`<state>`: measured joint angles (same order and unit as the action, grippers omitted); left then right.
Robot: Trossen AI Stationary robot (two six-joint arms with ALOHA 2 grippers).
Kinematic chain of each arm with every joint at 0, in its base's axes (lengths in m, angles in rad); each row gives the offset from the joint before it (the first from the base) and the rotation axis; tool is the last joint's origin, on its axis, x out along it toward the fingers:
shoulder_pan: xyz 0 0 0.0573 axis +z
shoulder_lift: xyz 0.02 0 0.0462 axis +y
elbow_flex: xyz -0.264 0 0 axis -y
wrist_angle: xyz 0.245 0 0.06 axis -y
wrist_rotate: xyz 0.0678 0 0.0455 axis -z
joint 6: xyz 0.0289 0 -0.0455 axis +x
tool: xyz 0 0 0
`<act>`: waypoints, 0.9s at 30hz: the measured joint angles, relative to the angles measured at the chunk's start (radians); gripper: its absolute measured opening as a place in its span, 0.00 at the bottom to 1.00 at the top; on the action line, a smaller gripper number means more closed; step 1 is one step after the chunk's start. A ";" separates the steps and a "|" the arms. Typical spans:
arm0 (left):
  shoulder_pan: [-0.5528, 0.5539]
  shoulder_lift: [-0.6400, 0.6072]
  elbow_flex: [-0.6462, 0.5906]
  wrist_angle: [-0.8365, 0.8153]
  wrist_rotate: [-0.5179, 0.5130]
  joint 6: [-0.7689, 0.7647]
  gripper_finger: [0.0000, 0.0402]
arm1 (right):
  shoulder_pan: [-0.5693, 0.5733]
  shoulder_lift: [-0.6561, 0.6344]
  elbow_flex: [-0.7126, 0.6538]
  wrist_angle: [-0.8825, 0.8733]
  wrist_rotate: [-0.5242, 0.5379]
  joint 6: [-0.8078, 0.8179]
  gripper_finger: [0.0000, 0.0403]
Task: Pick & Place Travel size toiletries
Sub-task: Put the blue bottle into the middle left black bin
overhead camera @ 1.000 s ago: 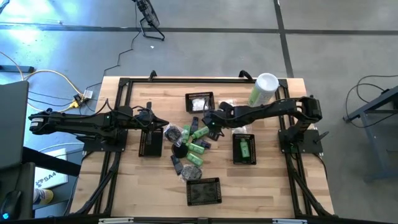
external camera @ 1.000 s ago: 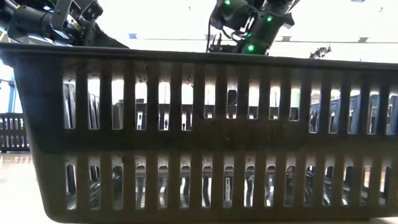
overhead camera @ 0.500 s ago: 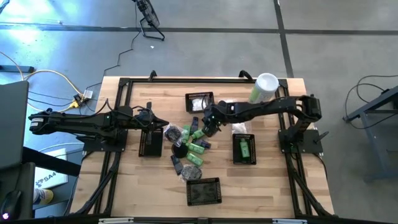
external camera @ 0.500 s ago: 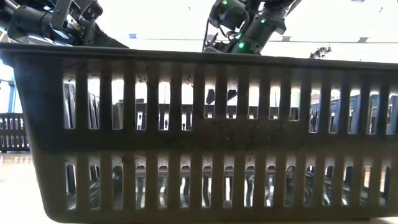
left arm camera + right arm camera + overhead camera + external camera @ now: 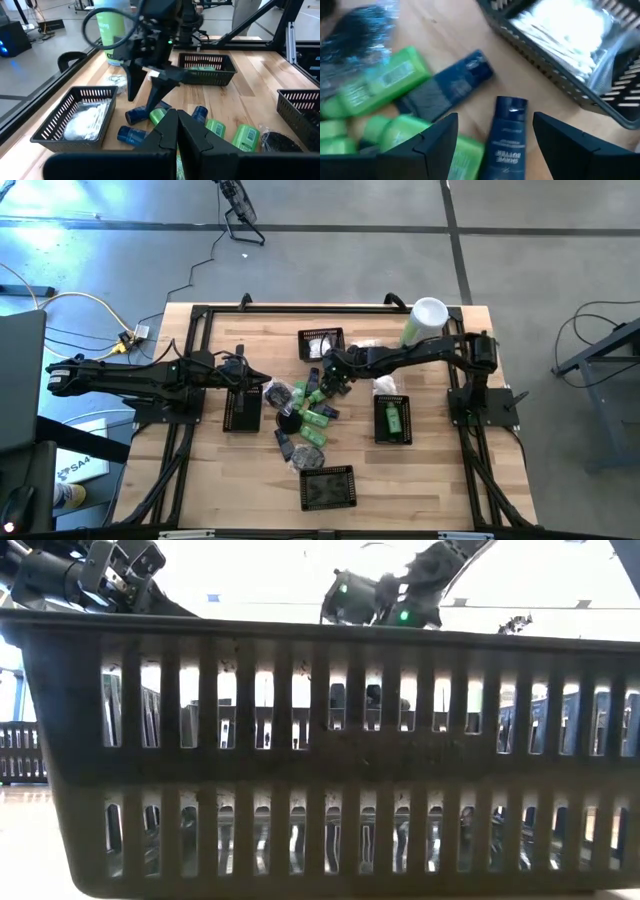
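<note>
The travel size toiletries lie in a pile (image 5: 305, 408) at the table's middle: green bottles (image 5: 380, 80), dark blue tubes (image 5: 455, 85) and dark pieces. My right gripper (image 5: 500, 145) is open and slants down over the pile's far side (image 5: 325, 378). One dark blue tube (image 5: 506, 135) lies flat on the table between its fingers, untouched as far as I can see. My left gripper (image 5: 177, 127) is shut and empty. It hangs still above the table, left of the pile (image 5: 262, 377).
Black mesh baskets stand around the pile: a far one with white packets (image 5: 321, 343), a left one (image 5: 242, 408), a right one with a green bottle (image 5: 392, 418) and a near one (image 5: 328, 487), which fills the low view (image 5: 320, 750). A pale-green canister (image 5: 425, 323) stands far right.
My right gripper has gone toward the table's left edge and down, onto the far side of the pile. The toiletries lie as before.
</note>
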<state>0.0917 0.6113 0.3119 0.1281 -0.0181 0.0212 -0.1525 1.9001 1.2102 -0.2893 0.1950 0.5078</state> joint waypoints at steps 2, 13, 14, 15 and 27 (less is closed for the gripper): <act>0.000 0.000 0.000 -0.001 0.000 0.000 0.00 | -0.012 0.011 -0.002 -0.010 -0.016 0.016 0.62; 0.000 0.000 0.000 -0.005 -0.001 0.000 0.00 | -0.026 0.024 -0.001 -0.009 -0.022 0.038 0.62; 0.000 0.000 0.000 -0.005 -0.001 0.000 0.00 | -0.026 0.027 -0.001 -0.007 -0.026 0.039 0.62; 0.000 0.000 0.000 -0.005 -0.001 0.000 0.00 | -0.026 0.036 -0.001 0.001 -0.033 0.038 0.62; 0.000 0.000 0.000 -0.008 -0.003 0.000 0.00 | -0.028 0.089 -0.001 0.044 -0.037 0.012 0.61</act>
<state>0.0917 0.6117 0.3119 0.1201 -0.0216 0.0212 -0.1802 1.9888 1.2093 -0.2458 0.1577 0.5198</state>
